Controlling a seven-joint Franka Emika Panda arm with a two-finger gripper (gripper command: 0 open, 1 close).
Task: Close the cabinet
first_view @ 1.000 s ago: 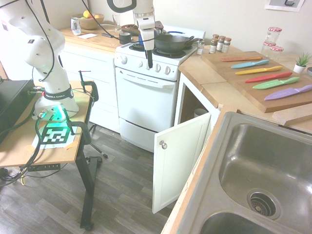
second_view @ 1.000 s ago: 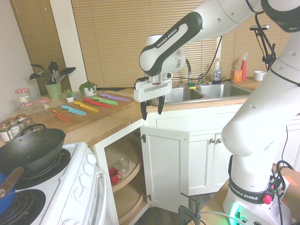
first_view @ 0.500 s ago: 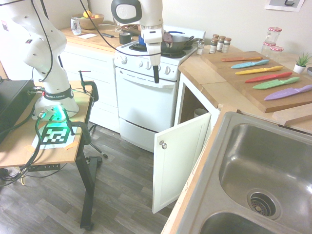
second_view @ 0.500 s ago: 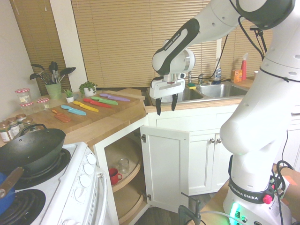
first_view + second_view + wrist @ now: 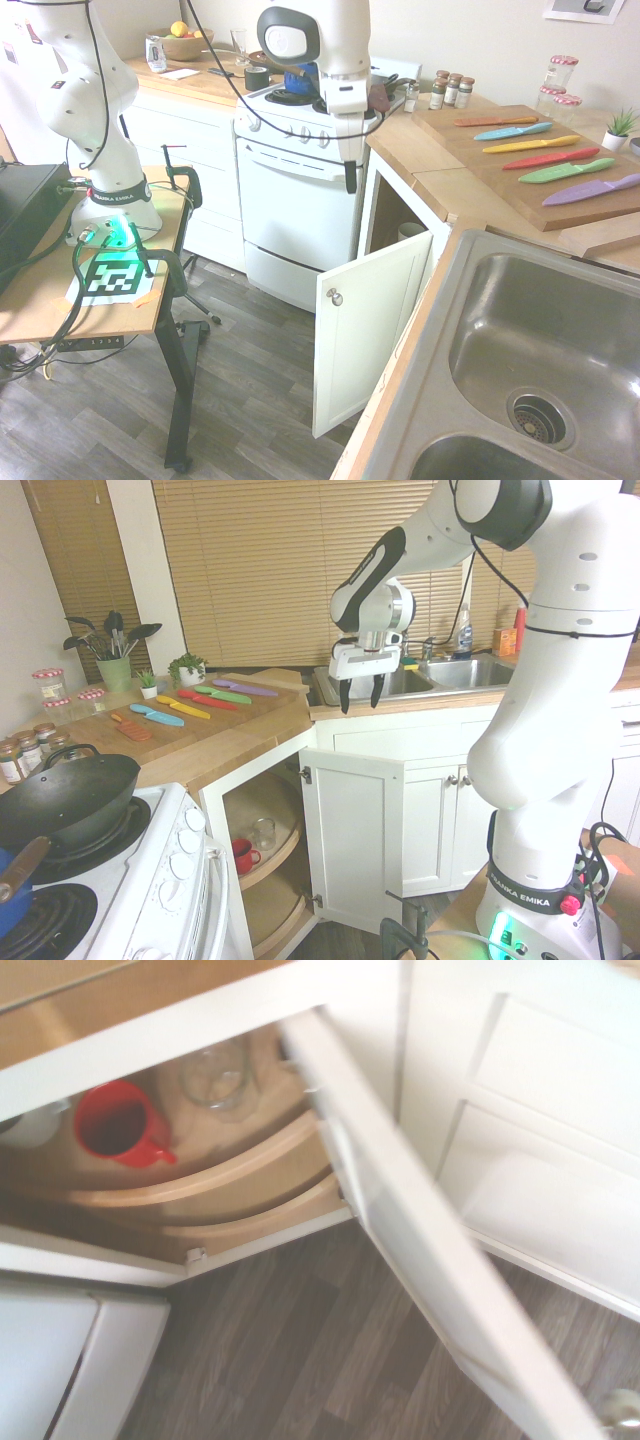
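The cabinet's white door (image 5: 365, 325) stands wide open, swung out over the wood floor, with its round silver knob (image 5: 335, 297) near the top corner. From the other side the door (image 5: 352, 835) shows its inner face beside the open corner shelves. My gripper (image 5: 360, 691) hangs open and empty above the door's top edge, fingers pointing down, apart from it. In the first exterior view the gripper (image 5: 350, 180) is in front of the counter corner by the stove. The wrist view looks down on the door's top edge (image 5: 400, 1220) and the shelves.
A red mug (image 5: 243, 854) and a clear glass (image 5: 263, 833) stand on the curved cabinet shelf (image 5: 230, 1175). The white stove (image 5: 300, 190) with a black wok (image 5: 65, 800) is left of the cabinet. Coloured knives (image 5: 545, 150) lie on the countertop. The steel sink (image 5: 540, 350) is near.
My arm has swung away from the stove toward the counter corner and come lower, so the gripper now hangs above the open door. The door has not moved.
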